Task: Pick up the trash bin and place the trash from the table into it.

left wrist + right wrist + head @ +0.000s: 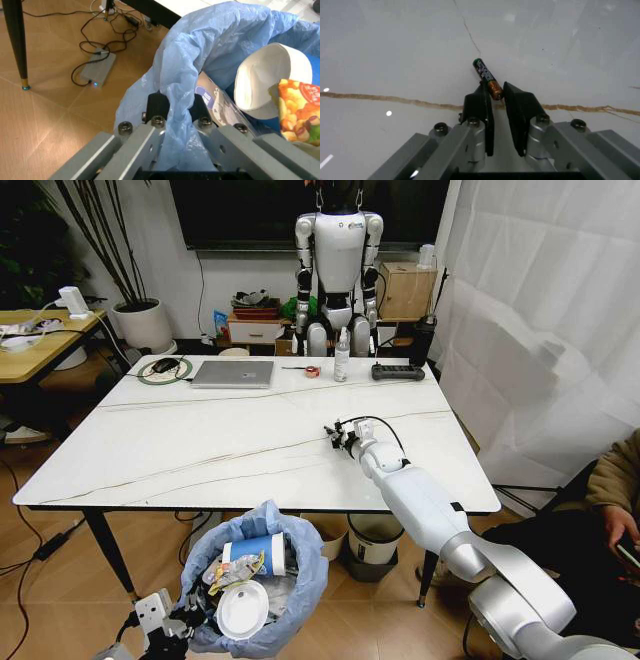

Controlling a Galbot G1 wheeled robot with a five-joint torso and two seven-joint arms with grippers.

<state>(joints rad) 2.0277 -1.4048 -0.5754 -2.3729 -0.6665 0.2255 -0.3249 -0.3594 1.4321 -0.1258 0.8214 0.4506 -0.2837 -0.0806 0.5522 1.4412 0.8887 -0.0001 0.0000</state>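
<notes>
The trash bin [255,590] is held below the counter [200,450] edge by the left gripper [175,112], clamped on its liner, while the right gripper [496,103] pinches a battery [486,78] for disposal.

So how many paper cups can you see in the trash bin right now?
1: a blue-and-white paper cup lying on its side near the top of the trash bin, beside a white lid. More may be buried underneath.

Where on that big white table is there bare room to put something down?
The table's whole near-left half is bare, from the laptop down to the front edge. It is crowded along the far edge, and where the right gripper pinches a battery.
</notes>
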